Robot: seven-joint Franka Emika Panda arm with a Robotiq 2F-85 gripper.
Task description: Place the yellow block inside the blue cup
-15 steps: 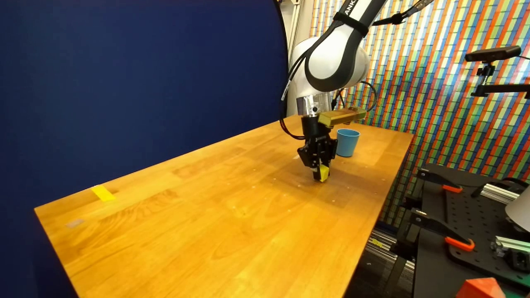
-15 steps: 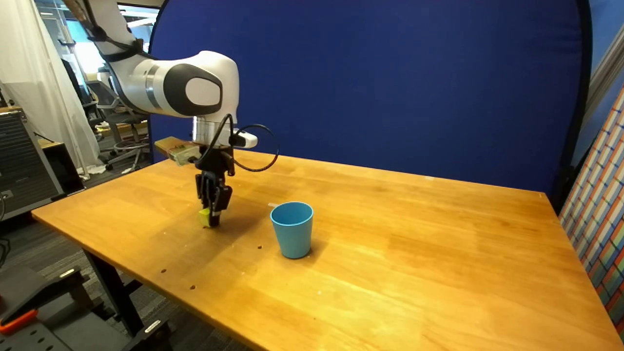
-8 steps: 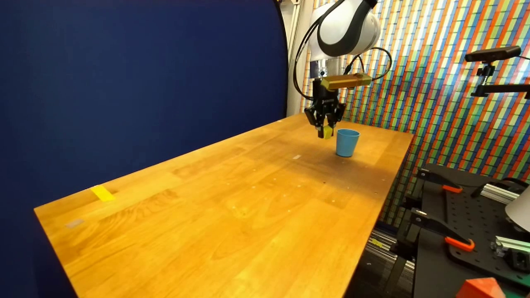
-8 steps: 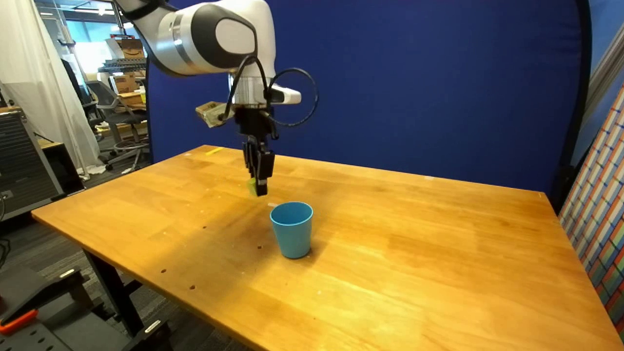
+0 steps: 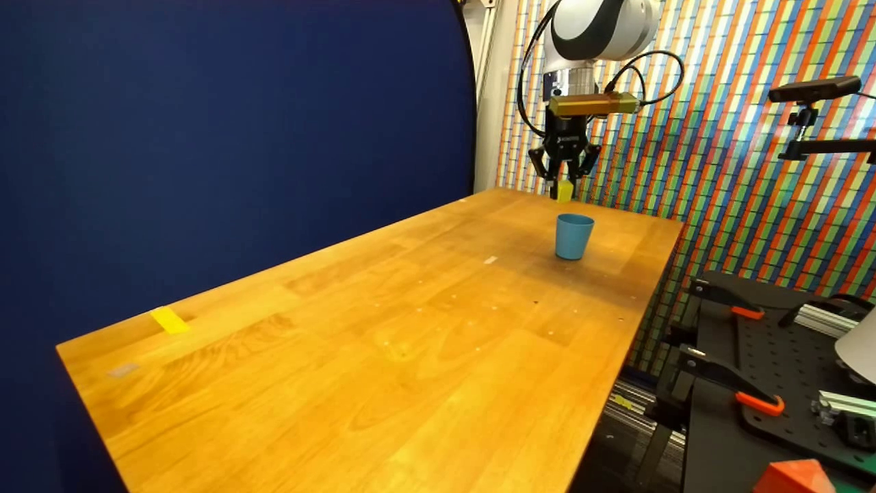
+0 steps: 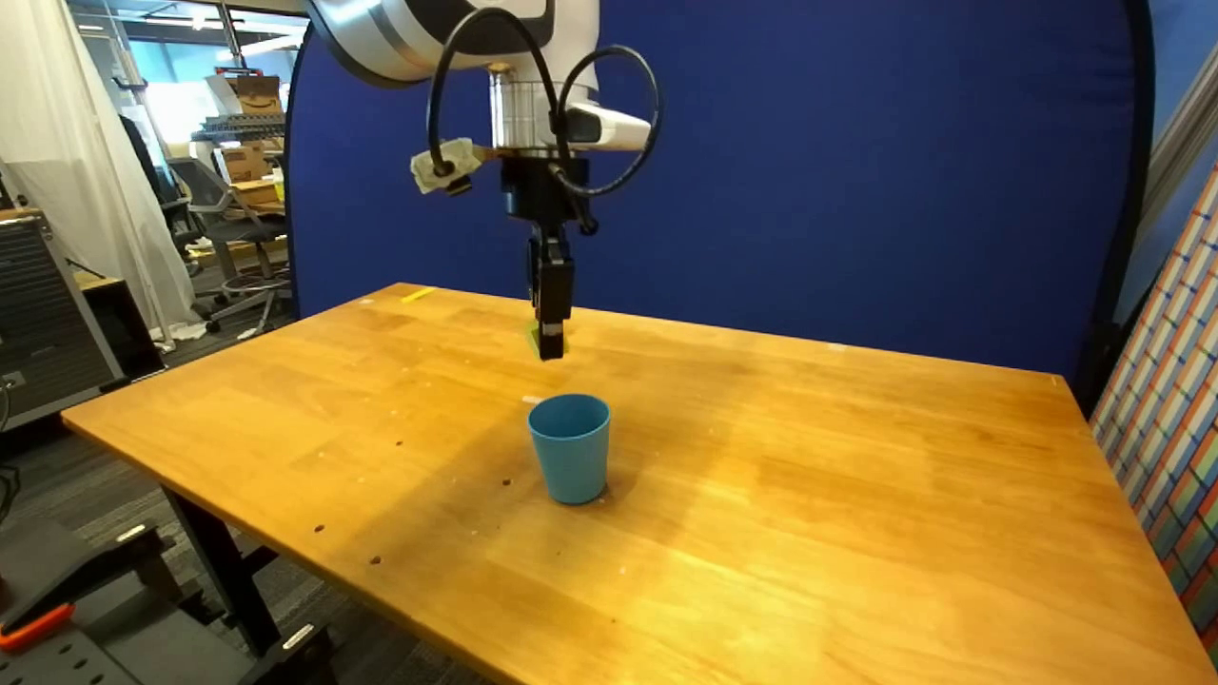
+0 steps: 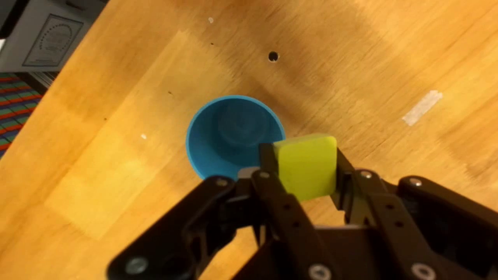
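My gripper [image 5: 564, 187] has hold of the yellow block [image 7: 307, 169]: its two black fingers [image 7: 268, 159] stand apart by no more than the block's width, a fingertip against each of two opposite sides. The block is in the air, clear of the wooden table [image 5: 342, 383] and, in both exterior views, shows above the rim of the blue cup [image 6: 576, 471]. I record it as outside the cup; in the wrist view a finger covers part of the rim, and I cannot determine whether the block is squarely over the mouth. The cup stands upright on the table, and the wrist view gives me sight of its inner floor. Near it I note a pale tape piece [image 7: 422, 107] and a small dark hole [image 7: 273, 56]. In both exterior views a yellow tape strip [image 5: 170, 320] lies flat near the table's edge, well apart from the cup. A dark blue backdrop [image 6: 856, 190] stands along the table's long side. In an exterior view a multicoloured patterned wall [image 5: 718, 137] rises past the end of the table, and a black bench [image 5: 725, 438] beside the table bears clamps [image 5: 759, 404] with orange tips. Above that bench a dark bar-shaped device [image 5: 814, 89] is mounted on a bracket [image 5: 838, 146]. In an exterior view I also find, in the background, an office chair [image 6: 243, 231] and a white curtain [image 6: 86, 171]
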